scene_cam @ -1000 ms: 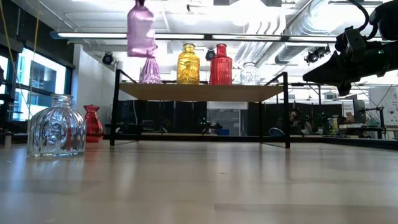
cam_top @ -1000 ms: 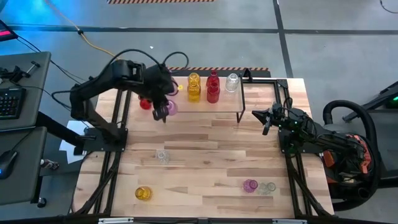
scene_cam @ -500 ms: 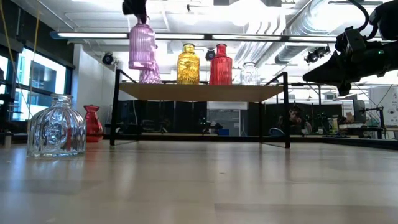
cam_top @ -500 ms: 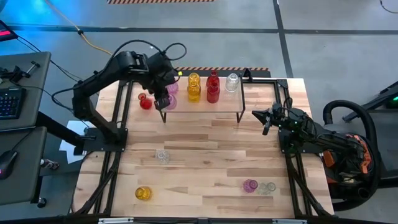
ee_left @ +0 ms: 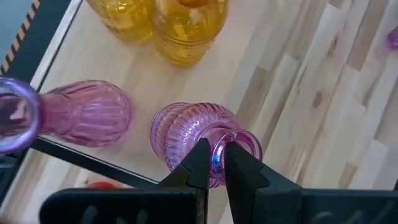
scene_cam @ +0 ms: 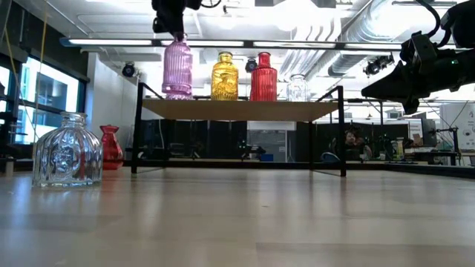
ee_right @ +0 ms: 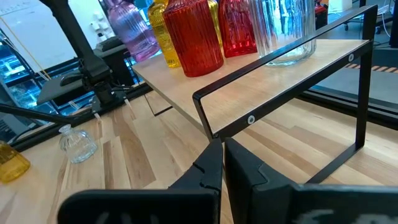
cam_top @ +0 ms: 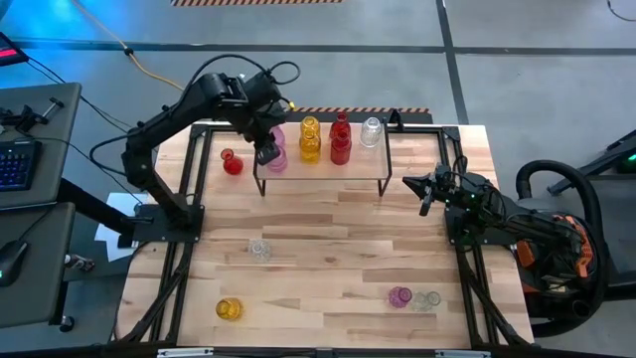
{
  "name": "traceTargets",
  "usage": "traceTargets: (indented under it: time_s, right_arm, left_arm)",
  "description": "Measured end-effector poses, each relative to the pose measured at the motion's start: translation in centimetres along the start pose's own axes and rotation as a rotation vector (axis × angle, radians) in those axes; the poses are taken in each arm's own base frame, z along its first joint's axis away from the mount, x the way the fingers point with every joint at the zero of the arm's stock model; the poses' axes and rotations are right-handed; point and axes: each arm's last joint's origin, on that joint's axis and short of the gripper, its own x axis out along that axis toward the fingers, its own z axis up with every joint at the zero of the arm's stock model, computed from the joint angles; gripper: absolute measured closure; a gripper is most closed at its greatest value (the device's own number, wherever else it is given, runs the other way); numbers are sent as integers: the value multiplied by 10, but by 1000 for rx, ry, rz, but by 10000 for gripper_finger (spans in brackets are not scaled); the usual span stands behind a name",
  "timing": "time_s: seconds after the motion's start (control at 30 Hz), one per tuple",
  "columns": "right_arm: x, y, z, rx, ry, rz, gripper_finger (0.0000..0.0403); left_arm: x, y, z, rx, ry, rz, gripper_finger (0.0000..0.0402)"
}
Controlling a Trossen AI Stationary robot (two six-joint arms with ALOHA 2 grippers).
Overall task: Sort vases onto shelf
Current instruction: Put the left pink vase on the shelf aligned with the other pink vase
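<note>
Left wrist view, pink vase neck pinched in left tool

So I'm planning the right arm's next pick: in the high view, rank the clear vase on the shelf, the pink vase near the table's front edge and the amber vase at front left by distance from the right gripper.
1. Clear vase, at the shelf's right end, nearest the right gripper.
2. Pink vase, front of the table on the right.
3. Amber vase, front left, farthest.

Low view: left gripper cropped at 12 o'clock edge. Left wrist view: second pink vase cut off at 9 o'clock; red vase mostly hidden.
</note>
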Motion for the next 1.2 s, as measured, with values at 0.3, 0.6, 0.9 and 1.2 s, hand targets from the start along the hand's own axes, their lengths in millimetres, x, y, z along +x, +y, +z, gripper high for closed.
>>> traceTargets:
  time_s: [0.3, 0.6, 0.9, 1.2]
  right_arm:
    - [0, 0, 0, 0, 0, 0, 403]
    - [0, 0, 0, 0, 0, 0, 403]
    - [0, 0, 0, 0, 0, 0, 403]
    - [0, 0, 0, 0, 0, 0, 403]
  left_arm:
    - [-2, 13, -1, -12, -2, 14, 383]
    - [1, 20, -1, -18, -6, 7, 383]
    - [12, 28, -1, -36, 7, -14, 383]
    - [11, 34, -2, -55, 7, -6, 375]
